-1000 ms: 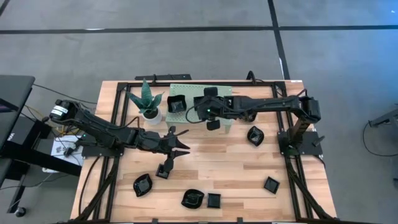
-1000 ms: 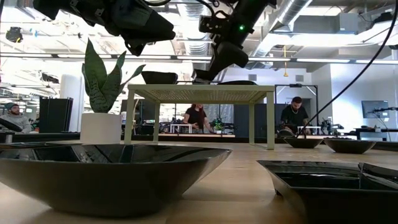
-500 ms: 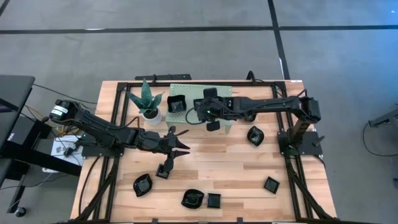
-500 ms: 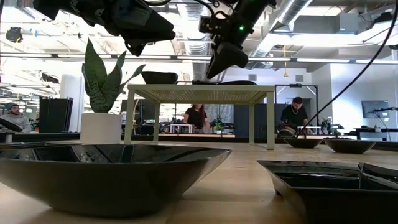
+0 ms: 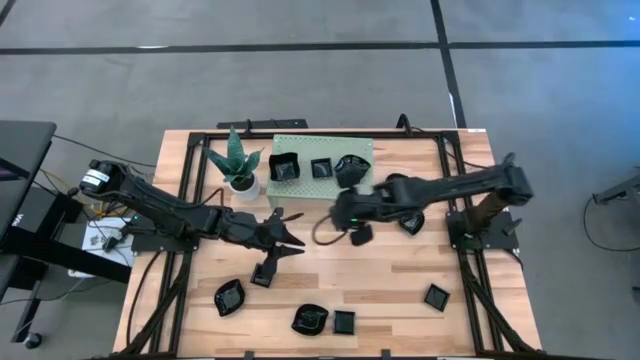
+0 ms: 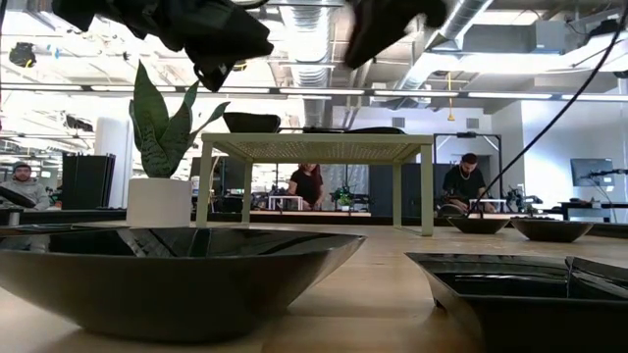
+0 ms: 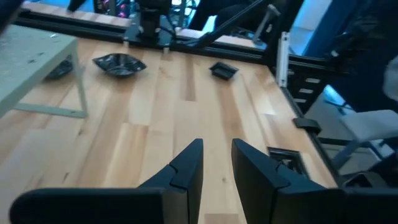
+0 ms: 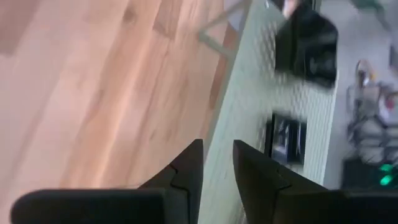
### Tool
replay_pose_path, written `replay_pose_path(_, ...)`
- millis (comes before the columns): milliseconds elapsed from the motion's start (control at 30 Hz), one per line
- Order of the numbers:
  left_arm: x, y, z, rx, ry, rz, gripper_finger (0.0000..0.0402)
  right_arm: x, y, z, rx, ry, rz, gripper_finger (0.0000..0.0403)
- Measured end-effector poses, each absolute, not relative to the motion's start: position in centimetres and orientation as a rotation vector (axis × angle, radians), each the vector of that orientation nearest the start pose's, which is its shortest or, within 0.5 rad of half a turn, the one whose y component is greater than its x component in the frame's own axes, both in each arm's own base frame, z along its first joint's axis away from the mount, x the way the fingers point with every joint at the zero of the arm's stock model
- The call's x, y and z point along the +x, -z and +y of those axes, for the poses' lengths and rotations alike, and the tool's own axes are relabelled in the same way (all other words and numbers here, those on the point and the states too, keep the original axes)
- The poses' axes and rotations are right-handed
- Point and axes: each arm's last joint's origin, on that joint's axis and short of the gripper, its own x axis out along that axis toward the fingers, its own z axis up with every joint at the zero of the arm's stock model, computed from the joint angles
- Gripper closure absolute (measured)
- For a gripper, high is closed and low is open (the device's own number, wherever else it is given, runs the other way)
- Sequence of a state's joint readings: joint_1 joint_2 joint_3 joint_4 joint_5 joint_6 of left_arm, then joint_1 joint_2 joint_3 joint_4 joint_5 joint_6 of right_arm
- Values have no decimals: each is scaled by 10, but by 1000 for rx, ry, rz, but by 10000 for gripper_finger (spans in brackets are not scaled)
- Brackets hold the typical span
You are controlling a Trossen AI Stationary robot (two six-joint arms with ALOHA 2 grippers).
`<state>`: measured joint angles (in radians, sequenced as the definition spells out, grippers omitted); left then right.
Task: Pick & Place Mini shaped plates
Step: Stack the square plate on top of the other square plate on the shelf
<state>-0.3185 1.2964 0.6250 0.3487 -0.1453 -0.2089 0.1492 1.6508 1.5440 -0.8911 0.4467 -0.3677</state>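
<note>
Three mini shaped plates point(image 5: 284, 167) point(image 5: 321, 168) point(image 5: 352, 165), glossy black, sit on top of the pale green stand point(image 5: 300, 145). Several more lie flat on the wooden table, among them point(image 5: 229, 297), point(image 5: 310, 318), point(image 5: 344, 322), point(image 5: 435, 297) and a small square one point(image 5: 263, 272). My right gripper point(image 5: 338, 212) point(image 8: 216, 146) hovers above the table just in front of the stand, open, with nothing between its fingers. My left gripper point(image 5: 292, 236) point(image 7: 216, 144) hangs open and empty over mid-table, above the small square plate.
A potted green plant point(image 5: 238, 165) stands left of the stand. Another plate point(image 5: 410, 218) lies partly under my right arm. Black frame rails point(image 5: 180, 200) border the table. In the low view two plates point(image 6: 177, 270) point(image 6: 530, 294) sit close to the camera, and people sit in the room behind.
My right gripper has lifted off the stand's top and swung toward the table's near edge, leaving a plate resting on the stand's right part. My left arm has kept still.
</note>
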Motion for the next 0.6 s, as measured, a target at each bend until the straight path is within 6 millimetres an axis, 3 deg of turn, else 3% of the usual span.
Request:
replay_pose_path(67, 256, -223, -83, -133, 150, 321, 316, 323, -329, 40, -547, 126, 985, 321)
replay_pose_path(167, 255, -224, -88, -105, 177, 301, 316, 291, -325, 39, -468, 145, 1008, 321)
replay_pose_path(267, 253, -225, -94, -65, 191, 291, 316, 255, -305, 36, -373, 171, 952, 321)
replay_pose_path(367, 254, -229, -96, -55, 160, 275, 312, 228, -273, 34, -337, 159, 803, 321)
replay_pose_path(467, 258, -239, -97, -56, 139, 245, 305, 212, -254, 29, -330, 118, 585, 321)
replay_pose_path(600, 270, -253, -105, -10, 155, 225, 299, 196, -246, 19, -339, 114, 421, 321)
